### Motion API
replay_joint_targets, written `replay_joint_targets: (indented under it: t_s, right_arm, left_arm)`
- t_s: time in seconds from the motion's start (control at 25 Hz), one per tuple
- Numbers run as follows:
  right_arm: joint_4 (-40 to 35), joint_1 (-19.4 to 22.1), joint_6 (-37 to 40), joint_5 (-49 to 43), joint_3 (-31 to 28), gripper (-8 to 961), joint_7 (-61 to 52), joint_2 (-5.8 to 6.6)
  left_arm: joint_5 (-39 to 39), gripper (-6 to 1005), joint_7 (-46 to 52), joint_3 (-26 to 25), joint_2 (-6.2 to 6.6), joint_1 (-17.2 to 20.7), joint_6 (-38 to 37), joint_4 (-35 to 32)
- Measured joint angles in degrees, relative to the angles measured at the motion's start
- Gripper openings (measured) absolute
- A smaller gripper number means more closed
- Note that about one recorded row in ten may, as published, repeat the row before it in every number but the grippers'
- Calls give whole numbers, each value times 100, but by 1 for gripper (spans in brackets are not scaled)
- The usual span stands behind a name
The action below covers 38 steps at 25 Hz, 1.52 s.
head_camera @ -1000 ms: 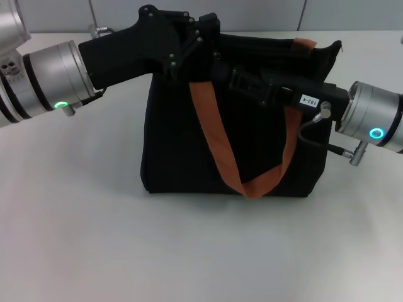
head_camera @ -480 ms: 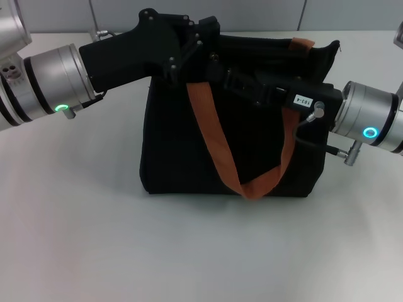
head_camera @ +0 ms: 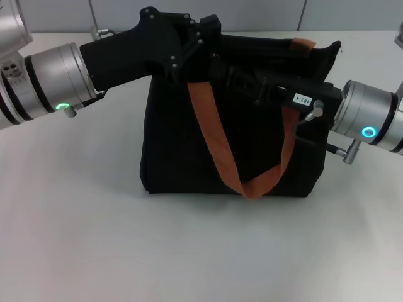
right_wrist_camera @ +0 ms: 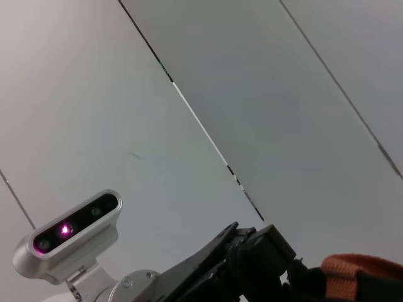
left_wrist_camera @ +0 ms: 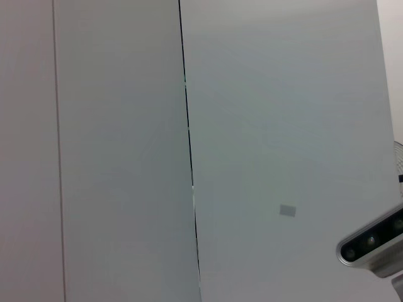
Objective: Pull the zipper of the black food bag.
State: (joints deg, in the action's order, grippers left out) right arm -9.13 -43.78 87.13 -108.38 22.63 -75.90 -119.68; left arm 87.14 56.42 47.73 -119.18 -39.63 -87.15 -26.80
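The black food bag (head_camera: 189, 145) is seen standing upright on the pale counter (head_camera: 126, 251), directly below and between the 2 pincers. The left pincer (head_camera: 196, 39) is brought in over the bag's top rim at its left end, black housing stretched across from the silver forearm. The fingertips are lost against the black fabric, so how wide they stand, and whether anything is held, cannot be told. The right pincer (head_camera: 230, 74) is reached in from the opposite side, along the upper front of the bag, its tip just beside the left pincer. Its fingers too are merged with the dark cloth, and their spread cannot be told.

An orange-brown strap (head_camera: 217, 148) is seen hanging just under both pincers, looped down the bag's front face almost to the counter. A 2nd strap end (head_camera: 304, 43) is seen at the far rim, beyond the right pincer. The zipper itself cannot be made out; the top edge where both pincers meet is all black.

In the right wrist view, the left pincer's dark linkage (right_wrist_camera: 252, 258) and an orange strap (right_wrist_camera: 352, 277) are caught against a grey panelled wall (right_wrist_camera: 252, 94).
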Motion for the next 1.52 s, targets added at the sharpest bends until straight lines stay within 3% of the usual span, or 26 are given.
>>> replay_joint_targets:
  t_s: [0.44, 1.0, 1.52]
  right_arm:
    - [42, -64, 46, 48, 3, -2, 11, -3]
    - [39, -5, -3, 197, -27, -2, -45, 11]
    - [-108, -177, -385, 179, 44, -2, -812, 32]
  left_arm:
    - [-72, 49, -10, 0, 0, 3, -3, 0]
    - [-113, 50, -210, -1, 0, 65, -7, 65]
    - [-1150, 52, -1942, -15, 0, 307, 6, 1207]
